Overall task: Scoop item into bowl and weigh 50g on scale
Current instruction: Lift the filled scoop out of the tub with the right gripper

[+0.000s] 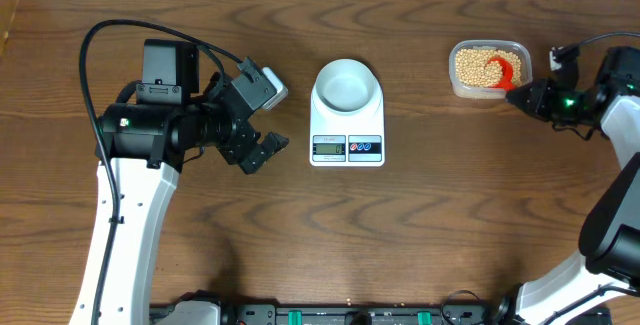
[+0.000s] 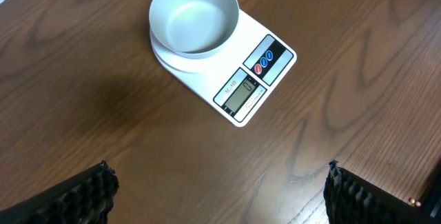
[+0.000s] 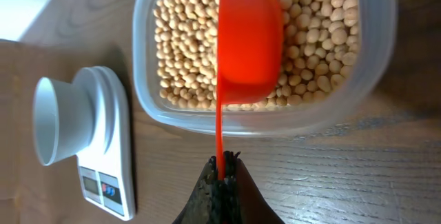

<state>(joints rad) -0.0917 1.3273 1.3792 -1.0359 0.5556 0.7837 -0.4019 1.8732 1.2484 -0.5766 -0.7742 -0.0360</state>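
Note:
A white bowl stands empty on the white scale at the table's middle; both also show in the left wrist view, bowl and scale. Tan beans fill a clear plastic tub at the back right. My right gripper is shut on the thin handle of a red scoop, whose cup lies over the beans in the tub. My left gripper stands open over bare wood left of the scale, holding nothing.
The table's far edge runs along the top of the overhead view, just behind the tub. A black cable loops over the left arm. Bare wood lies between the scale and the tub.

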